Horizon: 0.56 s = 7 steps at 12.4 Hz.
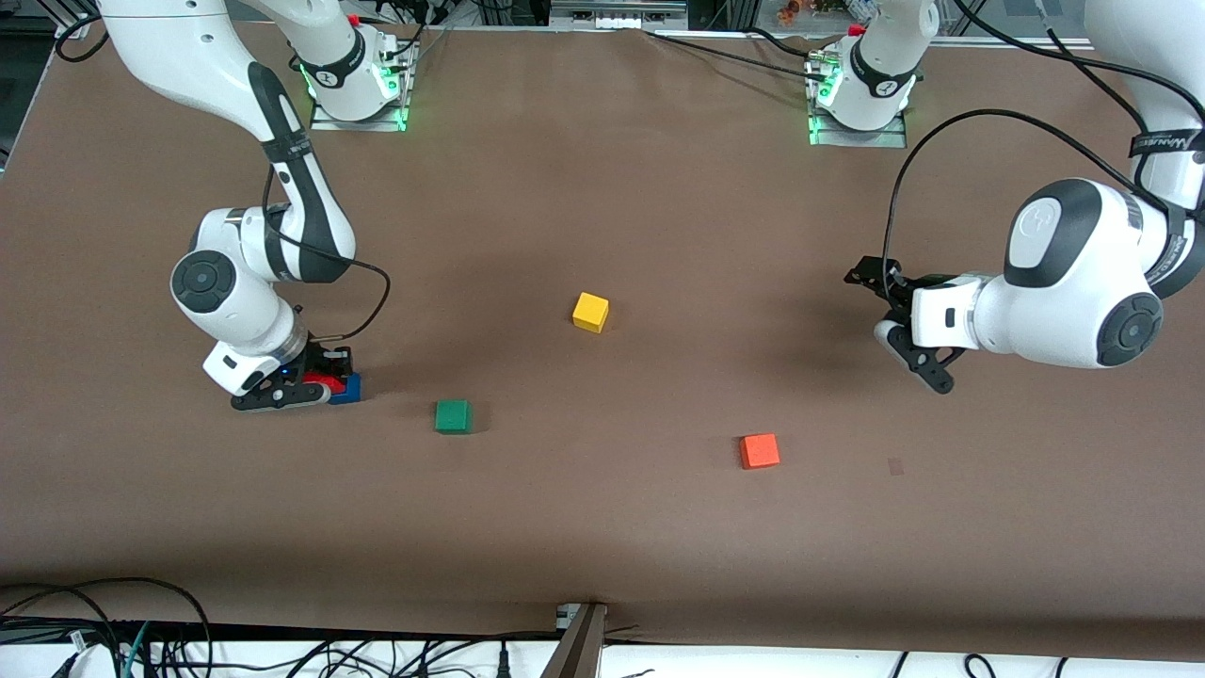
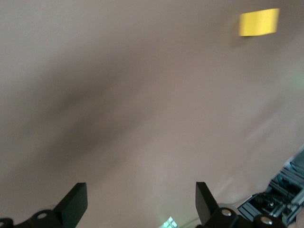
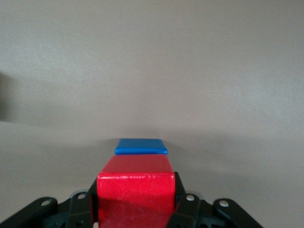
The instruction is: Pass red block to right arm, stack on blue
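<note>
My right gripper (image 1: 315, 388) is low at the table toward the right arm's end, shut on the red block (image 1: 323, 385). In the right wrist view the red block (image 3: 135, 190) fills the gap between the black fingers (image 3: 184, 202) of the right gripper (image 3: 135, 202). The blue cube (image 3: 141, 146) lies just past it, its top showing. In the front view the blue cube (image 1: 351, 388) peeks out beside the red block; whether the two touch I cannot tell. My left gripper (image 1: 892, 320) hangs open and empty over bare table at the left arm's end, its fingertips (image 2: 76, 200) wide apart around the left gripper's (image 2: 141, 202) gap.
A yellow cube (image 1: 590, 312) sits mid-table and also shows in the left wrist view as a yellow cube (image 2: 259, 22). A green cube (image 1: 453, 416) lies near the blue one. An orange-red cube (image 1: 759, 451) lies nearer the front camera. Cables run along the front edge.
</note>
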Motion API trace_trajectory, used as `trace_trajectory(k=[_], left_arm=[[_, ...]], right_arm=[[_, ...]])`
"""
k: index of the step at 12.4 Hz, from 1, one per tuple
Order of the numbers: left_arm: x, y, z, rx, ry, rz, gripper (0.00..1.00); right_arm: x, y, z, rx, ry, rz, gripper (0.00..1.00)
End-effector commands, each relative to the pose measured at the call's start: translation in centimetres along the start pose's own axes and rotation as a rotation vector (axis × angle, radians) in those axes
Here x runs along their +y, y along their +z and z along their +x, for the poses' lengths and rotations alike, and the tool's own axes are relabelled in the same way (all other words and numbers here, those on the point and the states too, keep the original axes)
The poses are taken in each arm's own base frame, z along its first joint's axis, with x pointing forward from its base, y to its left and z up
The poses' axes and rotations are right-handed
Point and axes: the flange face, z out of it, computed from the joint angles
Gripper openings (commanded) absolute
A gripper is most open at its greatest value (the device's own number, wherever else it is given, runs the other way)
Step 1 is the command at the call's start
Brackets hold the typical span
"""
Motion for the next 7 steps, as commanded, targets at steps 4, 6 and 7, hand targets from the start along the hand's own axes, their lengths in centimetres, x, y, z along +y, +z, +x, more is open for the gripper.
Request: trace_trajectory(k=[4, 6, 7], left_arm=[[-0.6, -2.0, -1.8, -0.005, -0.452, 0.231, 1.00], [-1.0, -6.1, -1.9, 0.080, -0.456, 0.254, 1.00], [-1.4, -8.9, -2.4, 0.133, -0.474, 0.248, 1.00]], right_arm=[[-0.2, -0.6, -0.8, 0.014, 0.006, -0.005, 0.00], [-0.2, -0.4, -1.0, 0.011, 0.006, -0.005, 0.00], [-0.2, -0.3, -1.0, 0.009, 0.006, -0.005, 0.00]])
